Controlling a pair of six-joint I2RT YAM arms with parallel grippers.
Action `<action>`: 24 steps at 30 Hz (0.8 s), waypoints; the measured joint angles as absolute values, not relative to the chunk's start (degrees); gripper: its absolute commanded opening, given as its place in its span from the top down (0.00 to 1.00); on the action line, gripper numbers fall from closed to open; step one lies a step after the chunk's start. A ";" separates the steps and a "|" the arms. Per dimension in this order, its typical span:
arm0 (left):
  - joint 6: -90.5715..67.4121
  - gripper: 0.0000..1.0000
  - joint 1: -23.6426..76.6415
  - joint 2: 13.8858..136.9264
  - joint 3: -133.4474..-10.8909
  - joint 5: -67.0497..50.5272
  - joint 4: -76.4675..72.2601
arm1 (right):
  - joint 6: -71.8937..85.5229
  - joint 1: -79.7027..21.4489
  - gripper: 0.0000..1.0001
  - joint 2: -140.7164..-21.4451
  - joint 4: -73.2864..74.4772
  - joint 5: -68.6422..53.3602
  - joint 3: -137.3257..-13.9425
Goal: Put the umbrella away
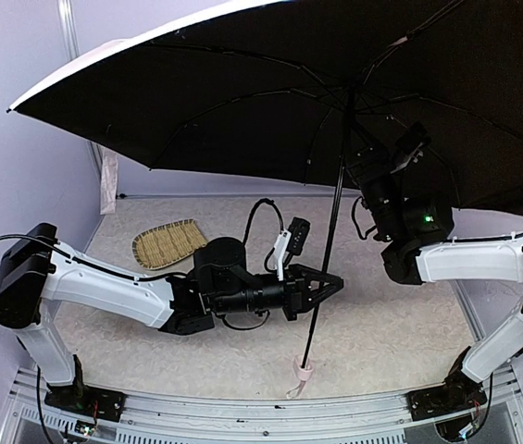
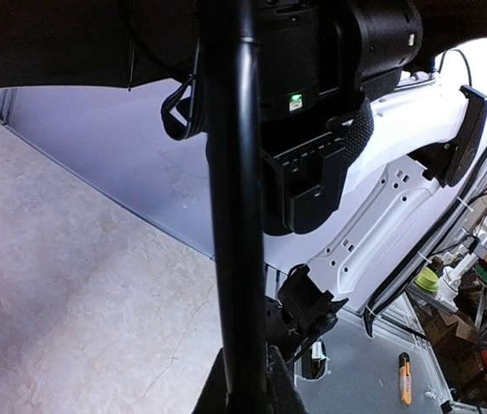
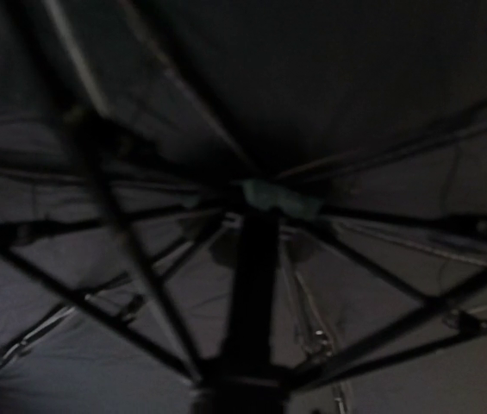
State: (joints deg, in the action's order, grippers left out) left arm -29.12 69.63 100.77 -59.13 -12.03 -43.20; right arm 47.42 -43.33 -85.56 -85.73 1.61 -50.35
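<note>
The umbrella stands open over the table, its black lining facing down and a white edge along the top. Its thin black shaft slants down to the small pink handle near the front rail. My left gripper is shut on the shaft low down; in the left wrist view the fingers press both sides of the shaft. My right gripper is up under the canopy by the shaft. The right wrist view shows only the dark shaft and ribs, and its jaws are lost in the dark.
A woven bamboo tray lies on the table behind the left arm. The canopy covers much of the back wall. A metal rail runs along the front edge. The right arm hangs close past the shaft.
</note>
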 measured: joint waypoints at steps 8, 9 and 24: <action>-29.02 1.00 69.63 100.77 -59.13 -12.08 -43.24 | 47.79 -42.70 0.68 -85.54 -86.08 0.82 -50.35; -29.06 1.00 69.63 100.77 -59.13 -12.08 -43.24 | 47.86 -42.59 0.74 -85.54 -86.11 0.69 -50.35; -29.08 1.00 69.45 100.77 -59.16 -11.55 -43.11 | 51.68 -41.32 0.93 -85.38 -86.17 -2.39 -50.39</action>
